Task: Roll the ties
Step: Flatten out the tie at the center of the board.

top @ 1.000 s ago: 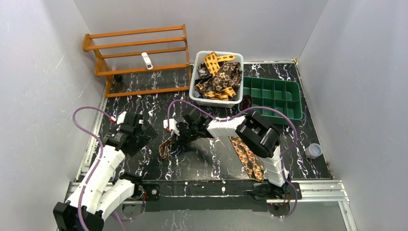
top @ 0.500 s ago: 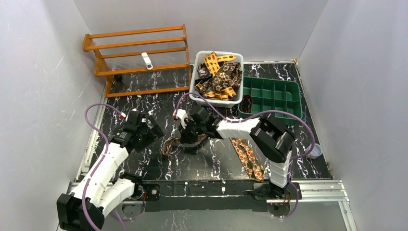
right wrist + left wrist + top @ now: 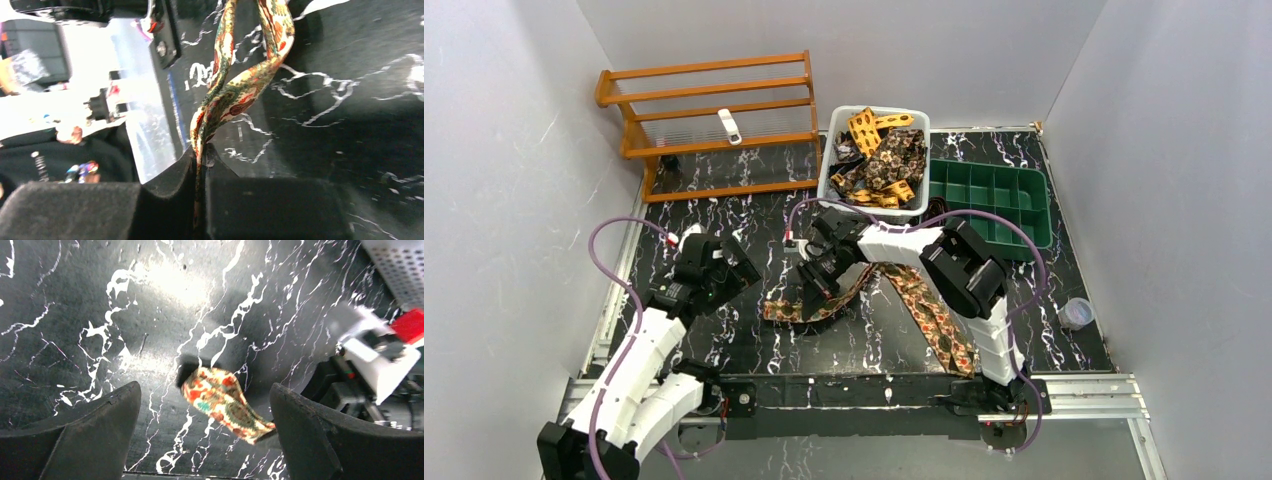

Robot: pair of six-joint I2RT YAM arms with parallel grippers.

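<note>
Half a second ago the tie (image 3: 812,304) sat bunched in a small heap below the right arm's (image 3: 899,248) wrist. Now a longer olive-and-brown stretch of it is held up off the bench (image 3: 714,215) by the right jaws, running from its near-left end up to the right. There it meets a red-orange patterned stretch that slants down toward the near edge. The right arm's elbow has pulled in to the left since then, while the left arm (image 3: 646,345) has barely shifted. The right jaws are closed tight on the tie. In the right wrist view the fabric is pinched edge-on between them, and a twisted strip leads away across the bench. The left jaws are spread wide and hold nothing. They hover over the bench with the tie's loose end lying between them in the left wrist view, touching neither side. More ties (image 3: 879,158) are heaped in a white basket (image 3: 828,190) at the far side.
</note>
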